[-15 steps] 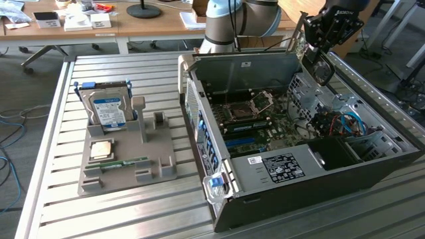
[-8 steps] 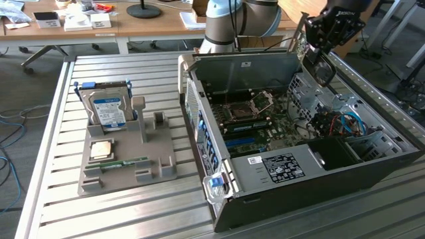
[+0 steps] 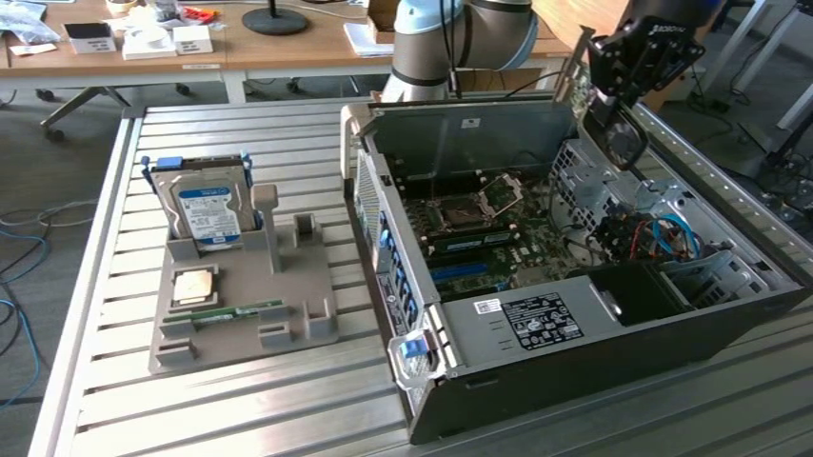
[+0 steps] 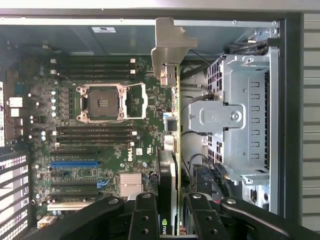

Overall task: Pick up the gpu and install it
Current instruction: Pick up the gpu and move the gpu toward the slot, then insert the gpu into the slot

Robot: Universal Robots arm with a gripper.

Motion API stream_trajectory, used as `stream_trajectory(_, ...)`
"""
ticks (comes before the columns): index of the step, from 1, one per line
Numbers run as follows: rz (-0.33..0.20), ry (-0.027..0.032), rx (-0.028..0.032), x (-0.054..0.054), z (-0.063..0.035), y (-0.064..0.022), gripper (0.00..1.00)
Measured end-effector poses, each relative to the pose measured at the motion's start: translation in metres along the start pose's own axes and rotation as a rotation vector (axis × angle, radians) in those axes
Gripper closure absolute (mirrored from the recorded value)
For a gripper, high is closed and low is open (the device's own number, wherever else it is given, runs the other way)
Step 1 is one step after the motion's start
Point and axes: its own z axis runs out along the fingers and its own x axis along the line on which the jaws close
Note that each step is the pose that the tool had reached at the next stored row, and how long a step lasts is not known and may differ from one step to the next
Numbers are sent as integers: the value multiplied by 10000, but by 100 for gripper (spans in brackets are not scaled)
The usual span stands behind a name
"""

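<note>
I see my fingers (image 4: 145, 220) closed narrow on the gpu (image 4: 173, 150), card held edge-on, silvery bracket (image 4: 167, 47) at its far end, hanging in the exterior view's upper right, over the open computer case (image 3: 610, 352), above the motherboard's edge, hard drive (image 3: 209, 214) left on the tabletop (image 3: 254, 409)

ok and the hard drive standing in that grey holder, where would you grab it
The hard drive stands upright, lower end sunk in the grey holder, so probably grip its free top edge from straight above, jaws across the labelled face and the back.
</note>
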Motion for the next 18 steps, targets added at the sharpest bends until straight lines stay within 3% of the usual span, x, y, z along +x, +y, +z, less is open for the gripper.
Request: stream_trajectory(18, -18, 1, 0, 1, -2, -25, 73)
